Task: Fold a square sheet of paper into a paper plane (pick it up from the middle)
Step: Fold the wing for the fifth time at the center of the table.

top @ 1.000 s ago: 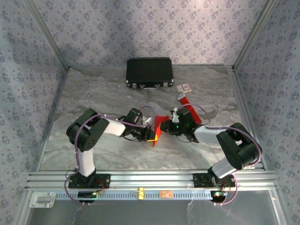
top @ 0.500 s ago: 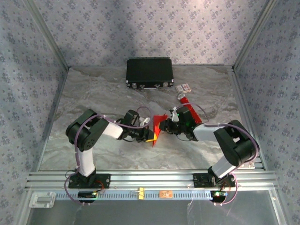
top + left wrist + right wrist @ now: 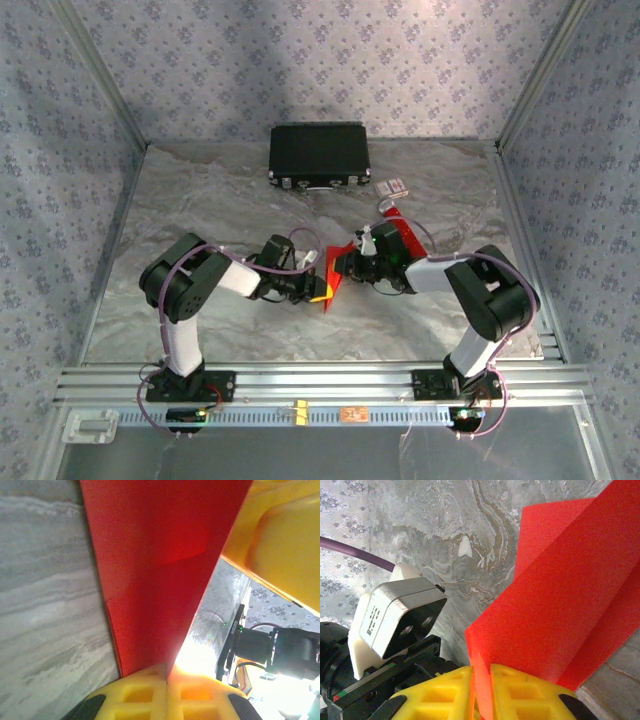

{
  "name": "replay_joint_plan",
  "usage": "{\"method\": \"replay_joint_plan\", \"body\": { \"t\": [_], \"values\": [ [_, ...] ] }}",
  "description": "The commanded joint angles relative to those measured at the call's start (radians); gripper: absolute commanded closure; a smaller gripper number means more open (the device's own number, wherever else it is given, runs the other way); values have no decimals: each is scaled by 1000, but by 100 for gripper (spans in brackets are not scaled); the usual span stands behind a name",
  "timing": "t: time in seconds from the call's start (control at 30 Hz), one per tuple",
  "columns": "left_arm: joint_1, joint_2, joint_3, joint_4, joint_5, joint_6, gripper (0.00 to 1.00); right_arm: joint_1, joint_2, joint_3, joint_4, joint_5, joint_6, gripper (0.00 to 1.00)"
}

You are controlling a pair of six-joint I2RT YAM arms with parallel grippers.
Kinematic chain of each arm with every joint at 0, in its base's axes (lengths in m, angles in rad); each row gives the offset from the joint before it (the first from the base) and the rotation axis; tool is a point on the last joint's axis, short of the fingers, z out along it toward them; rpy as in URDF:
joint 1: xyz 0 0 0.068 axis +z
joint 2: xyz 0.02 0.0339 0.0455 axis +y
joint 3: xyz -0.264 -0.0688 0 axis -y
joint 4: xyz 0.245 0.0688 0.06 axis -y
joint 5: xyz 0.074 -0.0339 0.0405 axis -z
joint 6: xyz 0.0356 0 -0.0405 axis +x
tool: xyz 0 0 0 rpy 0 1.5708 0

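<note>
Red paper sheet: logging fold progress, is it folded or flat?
Folded: the thin bright red paper sheet shows a crease between two angled panels.

Nothing readable anywhere. In the right wrist view, lower left of the frame, the grey camera module [image 3: 400, 612] carries a short column of tiny dark marks on its side, too small to make out. In the left wrist view, lower right, a black strip [image 3: 234, 632] has a line of fine white print along its edge, blurred beyond reading. From the top camera, the small white-and-red card [image 3: 394, 186] in the upper middle shows some marking, illegible, and the orange tag [image 3: 352, 413] on the bottom rail is too small to read.
</note>
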Motion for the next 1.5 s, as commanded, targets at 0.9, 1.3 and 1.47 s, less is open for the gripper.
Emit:
{"method": "replay_joint_plan", "body": {
  "t": [0.9,1.3,1.47],
  "values": [
    [45,70,4,-151,-49,-2,100,10,71,66,-17,-44,-34,83],
    [50,79,5,-177,-55,1,100,-1,102,77,-44,-11,-43,83],
    [53,82,5,-185,-58,5,100,-2,118,82,-43,-9,-40,83]
  ]
}}
